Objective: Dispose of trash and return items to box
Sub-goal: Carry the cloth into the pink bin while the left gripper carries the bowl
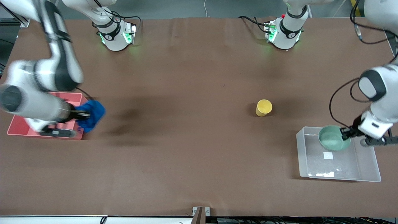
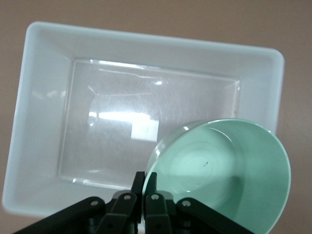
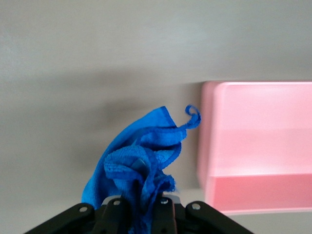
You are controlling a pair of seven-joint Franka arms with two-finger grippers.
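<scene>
My right gripper [image 1: 83, 116] is shut on the deep-blue trash wad [image 1: 92, 114], holding it in the air at the edge of the pink bin [image 1: 18, 129]; in the right wrist view the wad [image 3: 139, 165] hangs beside the bin's wall [image 3: 253, 146]. My left gripper [image 1: 344, 132] is shut on the rim of the mint-green bowl [image 1: 332, 138], held tilted over the clear box [image 1: 371, 169]. In the left wrist view the bowl [image 2: 229, 180] hangs over the box [image 2: 44, 122] with its white sticker [image 2: 145, 130]. The yellow cup [image 1: 263, 108] stands on the table.
The table is covered with a brown cloth [image 1: 186, 155]. The arm bases stand along its edge farthest from the front camera. The pink bin lies at the right arm's end, the clear box at the left arm's end.
</scene>
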